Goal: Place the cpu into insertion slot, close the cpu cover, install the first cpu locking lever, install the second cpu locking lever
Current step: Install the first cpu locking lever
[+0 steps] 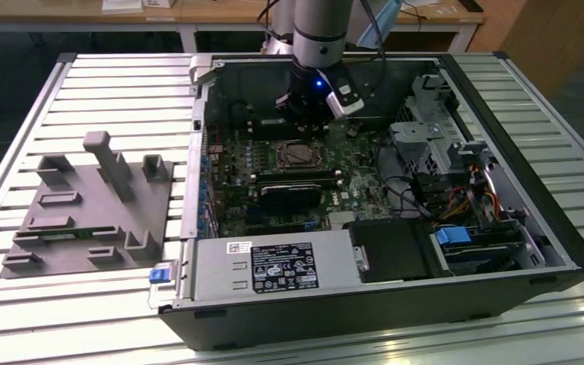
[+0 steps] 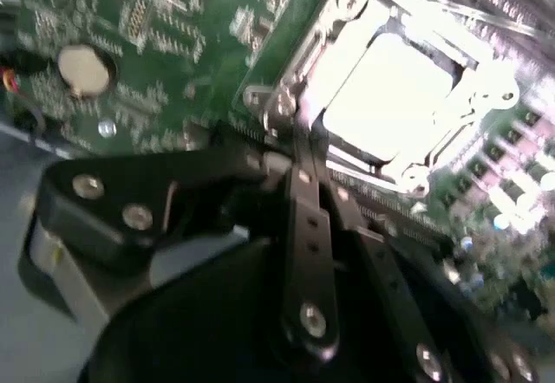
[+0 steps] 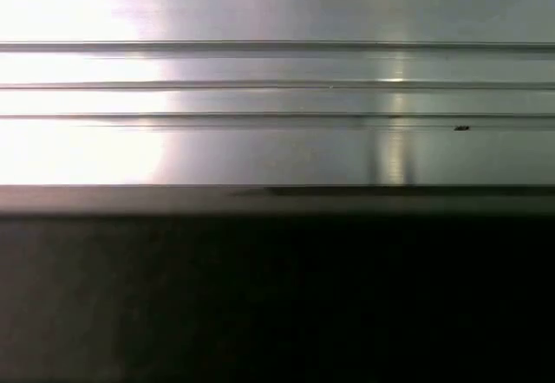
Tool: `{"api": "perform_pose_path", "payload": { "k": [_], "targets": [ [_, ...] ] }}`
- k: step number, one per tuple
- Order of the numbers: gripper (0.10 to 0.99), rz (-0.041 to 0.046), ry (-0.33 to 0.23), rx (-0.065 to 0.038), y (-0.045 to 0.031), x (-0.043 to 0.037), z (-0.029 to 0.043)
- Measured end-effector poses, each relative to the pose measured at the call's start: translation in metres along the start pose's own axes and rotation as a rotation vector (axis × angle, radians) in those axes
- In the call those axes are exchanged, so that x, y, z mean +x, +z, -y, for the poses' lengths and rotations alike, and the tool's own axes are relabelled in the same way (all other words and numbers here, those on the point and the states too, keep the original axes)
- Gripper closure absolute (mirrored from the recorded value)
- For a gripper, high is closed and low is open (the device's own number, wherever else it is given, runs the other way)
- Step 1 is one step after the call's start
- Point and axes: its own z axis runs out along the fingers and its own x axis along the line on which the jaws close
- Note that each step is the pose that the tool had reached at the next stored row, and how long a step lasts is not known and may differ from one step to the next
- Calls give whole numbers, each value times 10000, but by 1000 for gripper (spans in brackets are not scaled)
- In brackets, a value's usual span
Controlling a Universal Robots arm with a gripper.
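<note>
In the exterior view my gripper hangs inside the open computer case, just behind the insertion slot on the green motherboard. The second wrist view shows the cpu lying flat in the slot, its metal top glaring bright. The silvery cpu cover lies down around it like a frame. My black fingertips meet at the corner of that frame, close together with nothing seen between them. A thin silvery rod, apparently a locking lever, runs along the frame's far side.
The black computer case lies open on a slatted aluminium table. A grey fixture block stands at the exterior view's left. Drive cages and cables crowd the case's right. A coin battery sits near the slot.
</note>
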Motion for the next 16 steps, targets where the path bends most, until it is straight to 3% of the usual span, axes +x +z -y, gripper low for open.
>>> {"api": "perform_pose_path", "payload": {
  "k": [13, 16],
  "targets": [
    [969, 0, 1, 5, -25, 0, -1],
    [969, 1, 1, 111, -24, -1, -2]
  ]
}}
